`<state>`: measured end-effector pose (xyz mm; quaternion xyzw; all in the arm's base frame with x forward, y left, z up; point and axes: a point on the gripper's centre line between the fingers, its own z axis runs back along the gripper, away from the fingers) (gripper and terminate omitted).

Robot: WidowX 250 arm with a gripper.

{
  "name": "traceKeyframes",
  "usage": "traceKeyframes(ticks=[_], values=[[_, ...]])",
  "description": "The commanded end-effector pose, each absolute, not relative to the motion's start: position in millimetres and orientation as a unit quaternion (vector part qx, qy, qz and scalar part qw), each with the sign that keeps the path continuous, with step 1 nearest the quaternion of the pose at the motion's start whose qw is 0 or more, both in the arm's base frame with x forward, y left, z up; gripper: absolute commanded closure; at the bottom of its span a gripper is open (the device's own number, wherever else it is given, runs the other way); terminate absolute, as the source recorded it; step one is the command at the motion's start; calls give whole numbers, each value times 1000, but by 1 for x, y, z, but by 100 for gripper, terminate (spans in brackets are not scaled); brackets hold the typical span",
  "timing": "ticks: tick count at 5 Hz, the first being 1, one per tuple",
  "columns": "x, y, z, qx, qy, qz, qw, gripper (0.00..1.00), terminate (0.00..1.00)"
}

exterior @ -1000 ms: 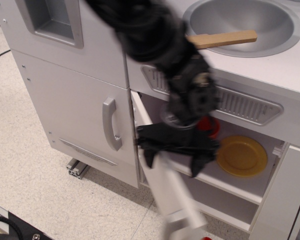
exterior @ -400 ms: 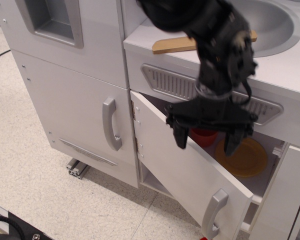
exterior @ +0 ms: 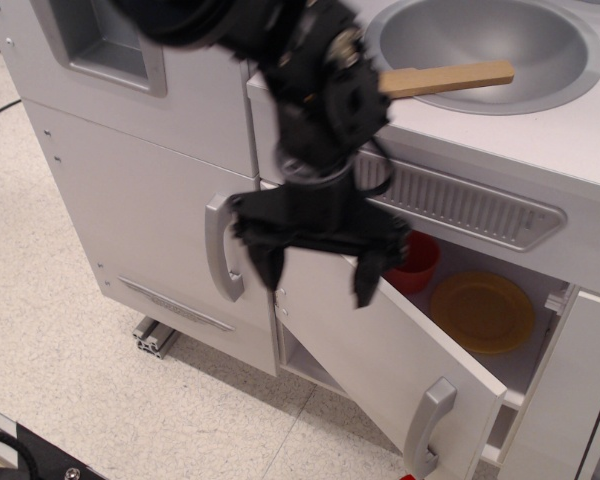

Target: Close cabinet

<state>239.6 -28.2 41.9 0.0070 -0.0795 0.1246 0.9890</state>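
The white sink-unit cabinet (exterior: 540,375) stands at the right with its wide white door (exterior: 380,350) swung partly open, hinged at the left. The door's grey bar handle (exterior: 427,425) is at its lower right. Inside on the white shelf sit a yellow plate (exterior: 485,312) and a red cup (exterior: 417,262). My black gripper (exterior: 316,272) is open and empty, fingers pointing down, over the door's hinge side. It hides the door's upper left part.
A taller white fridge-like unit (exterior: 130,200) with a curved grey handle (exterior: 220,247) stands left of the cabinet. A grey sink bowl (exterior: 500,45) on top holds a wooden stick (exterior: 450,77). Speckled floor lies in front, with a metal rail (exterior: 155,337).
The door swung from nearly edge-on to about half closed. My gripper moved right, then swung back left to the hinge side, staying open.
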Motion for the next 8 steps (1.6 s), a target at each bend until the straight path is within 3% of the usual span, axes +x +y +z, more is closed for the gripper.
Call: traceKeyframes(ticks=[1,2,4,8], values=[[239,-13,-3,31,-99,102,989,0,0],[239,-15,-25,25,-105,110,988,0,0],[253,-24,-44,8,-118,157,981,0,0],[314,-54,-57,2,-133,235,963,0,0]])
